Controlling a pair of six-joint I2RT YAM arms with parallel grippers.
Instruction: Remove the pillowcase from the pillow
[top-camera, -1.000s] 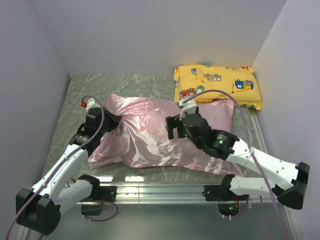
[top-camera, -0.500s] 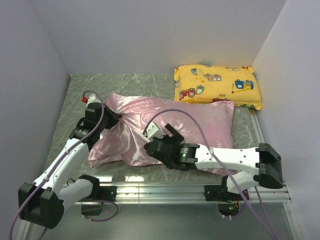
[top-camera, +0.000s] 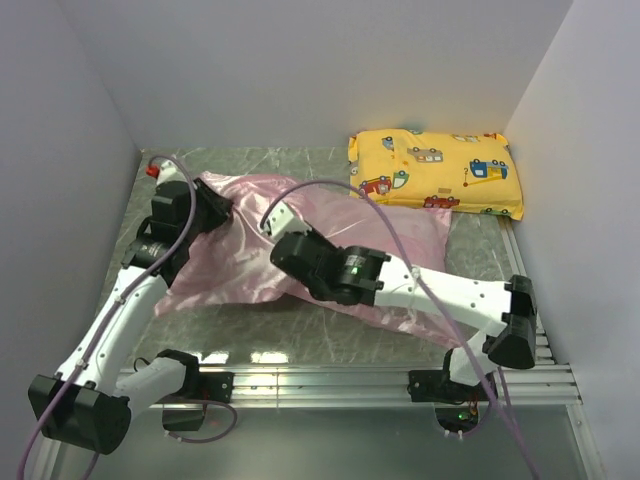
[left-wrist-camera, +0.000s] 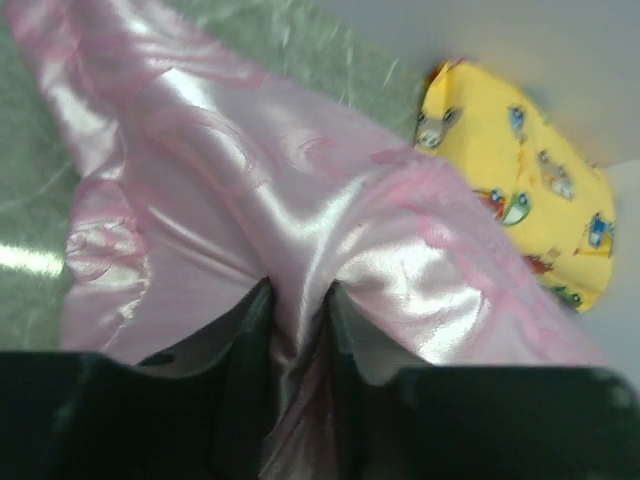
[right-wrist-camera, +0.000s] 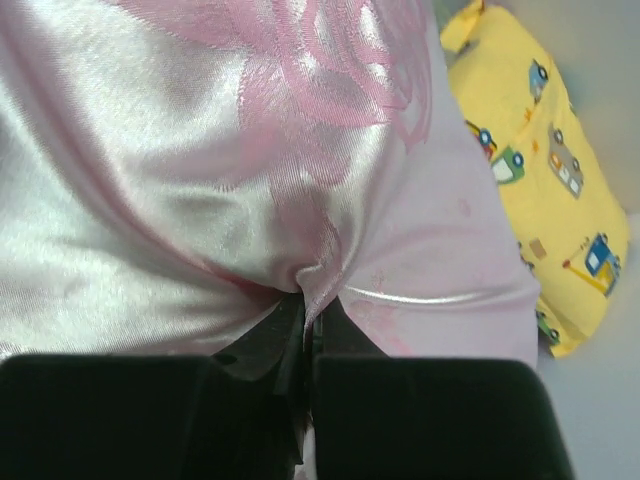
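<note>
On the left, my left gripper (left-wrist-camera: 298, 325) is clamped on a ridge of the pillowcase (top-camera: 235, 265), which sprawls across the middle of the table (top-camera: 290, 162). Toward the centre, the right gripper (right-wrist-camera: 307, 318) pinches a fold of satin too. The pillowcase lies flat; I judge it's empty inside. I'd draw the left end away slowly. Far right lies the yellow pillow (top-camera: 435, 170).
</note>
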